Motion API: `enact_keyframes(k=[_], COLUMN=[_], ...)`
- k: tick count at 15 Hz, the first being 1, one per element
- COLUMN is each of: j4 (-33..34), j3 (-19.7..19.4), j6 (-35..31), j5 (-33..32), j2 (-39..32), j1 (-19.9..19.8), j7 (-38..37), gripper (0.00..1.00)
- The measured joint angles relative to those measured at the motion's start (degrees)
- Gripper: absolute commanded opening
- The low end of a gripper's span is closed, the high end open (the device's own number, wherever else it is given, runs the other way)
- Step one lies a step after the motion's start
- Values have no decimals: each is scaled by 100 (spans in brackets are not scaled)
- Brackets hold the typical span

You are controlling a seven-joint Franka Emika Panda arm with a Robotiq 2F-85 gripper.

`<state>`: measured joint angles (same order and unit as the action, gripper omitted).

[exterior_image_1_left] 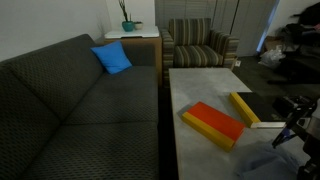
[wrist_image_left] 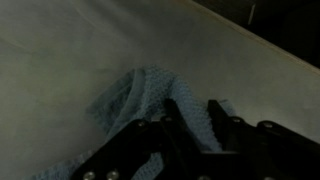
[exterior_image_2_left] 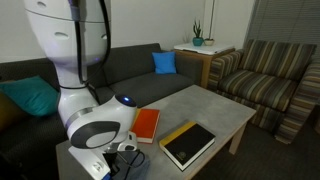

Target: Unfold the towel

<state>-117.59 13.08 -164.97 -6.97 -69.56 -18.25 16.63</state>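
Observation:
The towel [wrist_image_left: 135, 100] is a wrinkled grey-blue cloth on the pale table; in the wrist view a raised fold of it sits between my fingers. In an exterior view it lies bunched at the table's near corner [exterior_image_1_left: 262, 166]. My gripper [wrist_image_left: 190, 112] is closing on that fold. The gripper shows at the right edge in an exterior view [exterior_image_1_left: 296, 128] and low under the arm in an exterior view [exterior_image_2_left: 125, 160], where the towel is partly hidden.
An orange-and-yellow book [exterior_image_1_left: 212, 123] [exterior_image_2_left: 146, 123] and a black book with a yellow edge [exterior_image_1_left: 255, 106] [exterior_image_2_left: 188, 143] lie on the table [exterior_image_1_left: 200, 85]. A dark sofa with a blue pillow [exterior_image_1_left: 112, 58] runs alongside. A striped armchair [exterior_image_1_left: 200, 45] stands beyond.

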Motion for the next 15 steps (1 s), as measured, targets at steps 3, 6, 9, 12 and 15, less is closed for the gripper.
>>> enact_keyframes(k=[3,6,9,12,15], j4=[53,38,-12,-58,-70], j3=[-7,-64,-178,-439,-817], j6=[-432,-1001,-1505,-1920,-2098], j5=[18,121,350,754,1193], j2=[72,289,630,1065,1446], j1=[187,484,863,1382,1955], j7=[-294,-724,-1191,-1762,-2310], gripper=[0,2,2,2,2])
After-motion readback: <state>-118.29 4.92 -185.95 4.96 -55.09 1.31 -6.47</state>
